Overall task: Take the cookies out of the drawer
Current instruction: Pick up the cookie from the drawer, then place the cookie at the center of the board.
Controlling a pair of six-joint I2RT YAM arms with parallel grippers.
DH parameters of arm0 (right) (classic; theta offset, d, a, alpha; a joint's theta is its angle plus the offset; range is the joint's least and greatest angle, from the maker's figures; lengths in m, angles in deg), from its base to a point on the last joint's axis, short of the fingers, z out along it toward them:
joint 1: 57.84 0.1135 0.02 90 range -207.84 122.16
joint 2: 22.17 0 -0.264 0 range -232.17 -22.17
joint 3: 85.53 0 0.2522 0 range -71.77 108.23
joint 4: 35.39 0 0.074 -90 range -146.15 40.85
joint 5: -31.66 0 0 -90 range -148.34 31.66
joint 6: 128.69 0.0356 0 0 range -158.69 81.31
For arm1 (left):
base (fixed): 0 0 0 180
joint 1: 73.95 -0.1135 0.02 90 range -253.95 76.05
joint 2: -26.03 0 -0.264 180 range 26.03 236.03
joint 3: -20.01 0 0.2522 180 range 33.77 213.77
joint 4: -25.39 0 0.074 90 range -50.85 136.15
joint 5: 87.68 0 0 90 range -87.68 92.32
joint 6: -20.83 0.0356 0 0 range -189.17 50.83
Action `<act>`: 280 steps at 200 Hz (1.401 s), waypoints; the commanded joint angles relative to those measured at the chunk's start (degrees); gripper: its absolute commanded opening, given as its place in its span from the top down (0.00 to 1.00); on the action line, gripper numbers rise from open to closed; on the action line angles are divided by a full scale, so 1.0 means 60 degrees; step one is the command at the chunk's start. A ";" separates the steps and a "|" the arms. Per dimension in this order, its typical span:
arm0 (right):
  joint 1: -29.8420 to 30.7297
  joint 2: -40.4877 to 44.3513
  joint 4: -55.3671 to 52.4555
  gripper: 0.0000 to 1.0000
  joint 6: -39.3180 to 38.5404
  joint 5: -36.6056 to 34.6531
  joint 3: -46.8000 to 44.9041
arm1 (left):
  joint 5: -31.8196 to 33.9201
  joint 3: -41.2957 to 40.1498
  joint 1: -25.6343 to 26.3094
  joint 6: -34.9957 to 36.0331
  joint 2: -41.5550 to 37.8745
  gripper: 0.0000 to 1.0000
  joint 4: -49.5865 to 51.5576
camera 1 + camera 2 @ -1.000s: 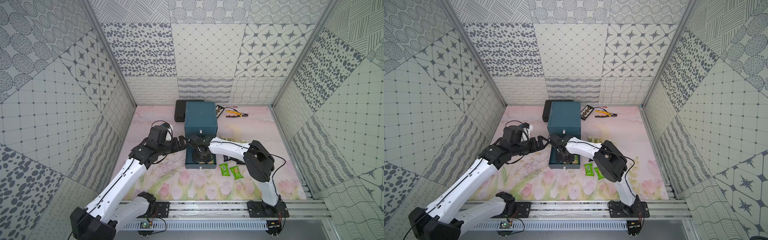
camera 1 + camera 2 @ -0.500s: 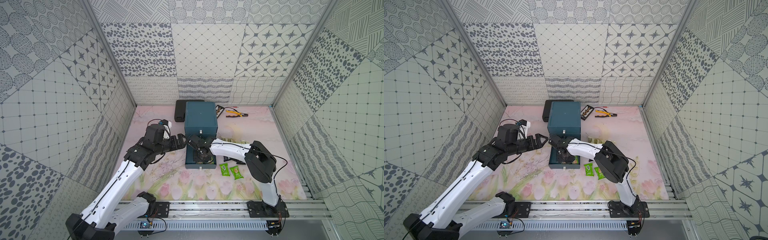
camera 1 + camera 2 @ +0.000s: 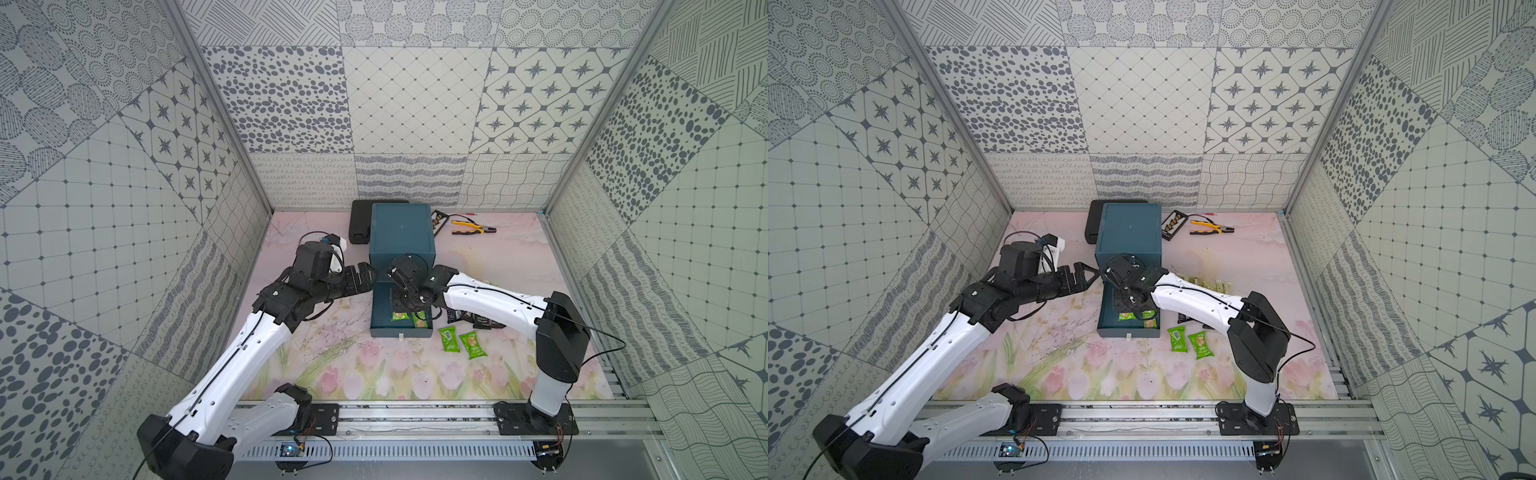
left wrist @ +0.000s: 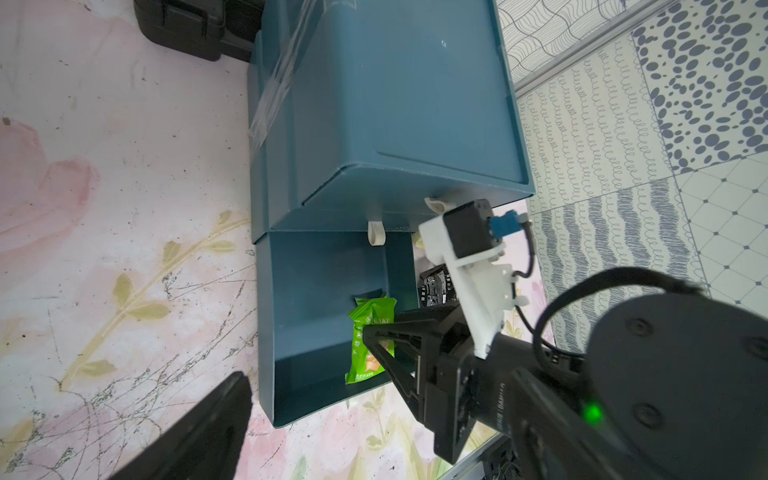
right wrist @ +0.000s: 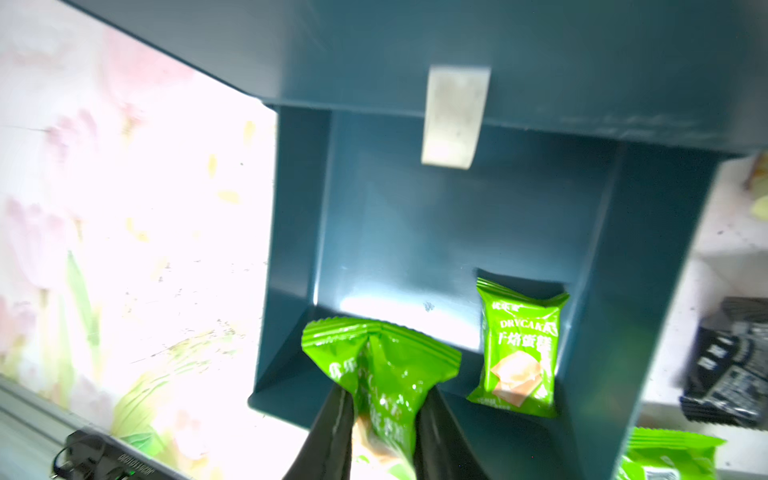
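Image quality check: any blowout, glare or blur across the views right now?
Right wrist view: floral mat blown out to white, glare patch on the drawer floor, whole frame soft, green packet in the right gripper smeared. Left wrist view: drawer sharp, foreground finger dark and defocused. Both top views: even light, sharp.

Both top views: even, diffuse light, sharp, soft shadows, wide-angle stretch toward the corners. Right wrist view: pink floral table mat [image 5: 124, 208] blown out white, glare patch on teal plastic drawer [image 5: 395, 249] floor, motion blur throughout. Left wrist view: clean exposure, near foreground soft.
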 commanded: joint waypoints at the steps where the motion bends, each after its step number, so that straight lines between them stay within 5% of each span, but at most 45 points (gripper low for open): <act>1: -0.0096 0.0750 0.0203 0.73 -0.0097 -0.0214 -0.0177 | -0.0549 0.0222 -0.0036 -0.0121 0.0249 0.01 -0.0393; 66: -0.0338 0.1648 -0.0062 0.74 -0.0032 -0.0271 -0.0528 | -0.0468 0.0507 -0.0024 0.0076 0.0244 0.01 -0.0154; 84: -0.0388 0.1838 -0.0230 0.84 -0.0064 -0.0294 -0.0594 | -0.0531 0.0480 -0.0033 -0.0029 0.0223 0.01 -0.0262; 115: -0.0504 0.2675 -0.0995 0.79 0.0129 -0.0844 -0.0883 | -0.1422 0.0520 0.0076 -0.0447 0.0484 0.01 -0.0979; 198: -0.2408 0.6646 -0.2409 0.83 -0.0445 -0.0902 -0.4661 | -0.1200 0.0593 0.2378 -0.0994 0.1897 0.01 -0.2523; 280: -0.3755 0.5447 -0.2371 0.85 -0.0851 -0.1149 -0.6200 | -0.0510 -0.0191 0.3095 -0.1467 0.2094 0.01 -0.3301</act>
